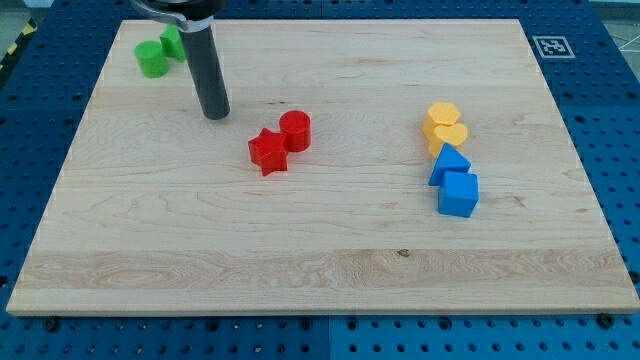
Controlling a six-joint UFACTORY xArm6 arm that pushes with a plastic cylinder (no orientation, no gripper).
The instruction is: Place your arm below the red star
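The red star lies left of the board's middle, touching a red cylinder at its upper right. My tip is the lower end of a dark rod that comes down from the view's top. The tip stands to the upper left of the red star, a short gap apart from it and touching no block.
Two green blocks sit at the top left of the wooden board, just left of the rod. At the right, two yellow blocks stand in a column above a blue triangle and a blue cube.
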